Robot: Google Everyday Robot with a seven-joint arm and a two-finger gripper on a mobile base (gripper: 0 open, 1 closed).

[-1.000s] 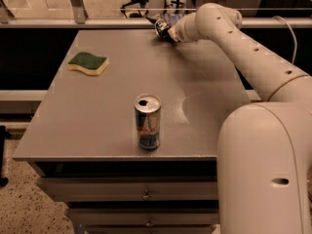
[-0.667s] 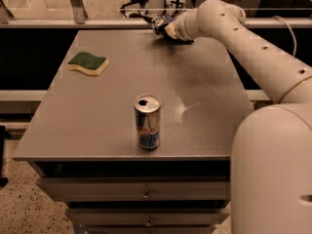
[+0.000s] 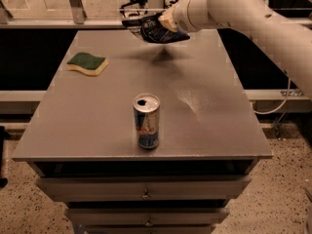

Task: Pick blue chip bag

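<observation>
Lifted clear of the far table point(image 3: 209, 111) edge, the blue chip bag point(image 3: 154, 32) is hanging above it, long axis lying roughly level and pointing left, the gripper point(image 3: 165, 23) fingers pinching its upper side.

The white arm point(image 3: 263, 18) comes in from the right, its long link slanting from the upper right edge up toward the far middle. The thick, rounded wrist point(image 3: 197, 9) lies roughly level and points left. At its tip, the claw point(image 3: 153, 27) hangs in the air over the far end of the table point(image 3: 204, 106), closed on the blue chip bag point(image 3: 163, 34), and the bag is held clear of the surface.
</observation>
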